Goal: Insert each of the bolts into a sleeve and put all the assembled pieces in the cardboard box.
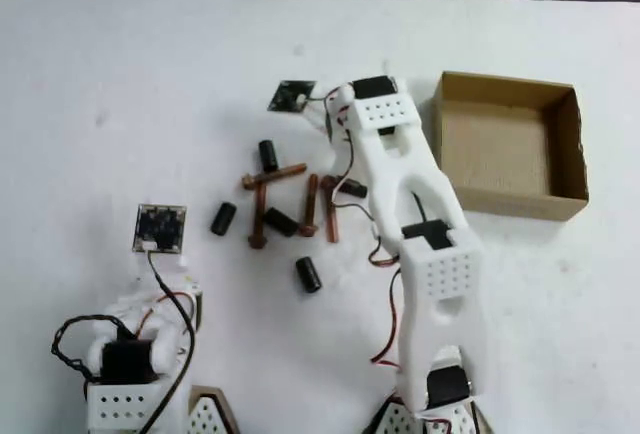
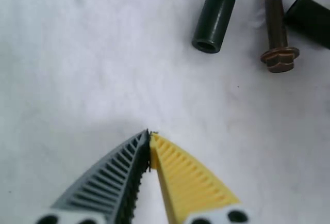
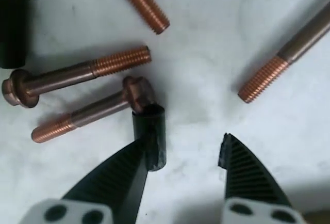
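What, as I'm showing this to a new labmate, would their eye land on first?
Copper bolts and black sleeves lie scattered, unassembled, in the middle of the table, with the box bare inside off to their right. The right gripper hangs open among the bolts, one finger against a sleeve; the left gripper is shut over bare table.

We see the desk lit brightly and evenly from above. Its white top is nearly washed out in the high view, and the room beyond its far edge is dark. Shadows are soft and short: a faint one hugs the arm, and a deeper one lies inside the box. Grey shade spreads around the left pincer. In the right wrist view the bolts carry thin glints and pale shadows.
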You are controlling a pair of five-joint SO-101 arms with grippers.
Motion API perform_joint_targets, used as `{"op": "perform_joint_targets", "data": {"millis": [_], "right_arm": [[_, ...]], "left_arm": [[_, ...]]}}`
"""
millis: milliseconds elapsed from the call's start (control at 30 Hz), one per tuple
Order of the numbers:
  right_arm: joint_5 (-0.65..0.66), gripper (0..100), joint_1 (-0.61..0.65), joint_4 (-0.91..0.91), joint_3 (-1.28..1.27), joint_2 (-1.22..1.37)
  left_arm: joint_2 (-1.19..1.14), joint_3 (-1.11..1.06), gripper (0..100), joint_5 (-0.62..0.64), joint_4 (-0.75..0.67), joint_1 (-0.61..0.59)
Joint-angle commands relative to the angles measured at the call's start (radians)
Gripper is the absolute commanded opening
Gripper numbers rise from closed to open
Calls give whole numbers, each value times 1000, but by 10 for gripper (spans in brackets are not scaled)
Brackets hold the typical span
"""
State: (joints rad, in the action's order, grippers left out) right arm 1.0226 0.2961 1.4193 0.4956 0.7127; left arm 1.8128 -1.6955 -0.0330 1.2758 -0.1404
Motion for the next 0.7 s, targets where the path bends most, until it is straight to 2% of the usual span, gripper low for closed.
{"op": "perform_joint_targets", "data": {"millis": [0, 200, 400, 667], "right_arm": [[8, 187, 1, 10, 60, 61], [-29, 188, -4, 28, 120, 90], [-41, 189, 2, 153, 224, 22], [-48, 188, 16, 295, 219, -50]], "left_arm": [[7, 3, 25, 15, 6, -7], [7, 3, 25, 15, 6, -7], [7, 3, 25, 15, 6, -7], [7, 3, 25, 15, 6, -7]]}}
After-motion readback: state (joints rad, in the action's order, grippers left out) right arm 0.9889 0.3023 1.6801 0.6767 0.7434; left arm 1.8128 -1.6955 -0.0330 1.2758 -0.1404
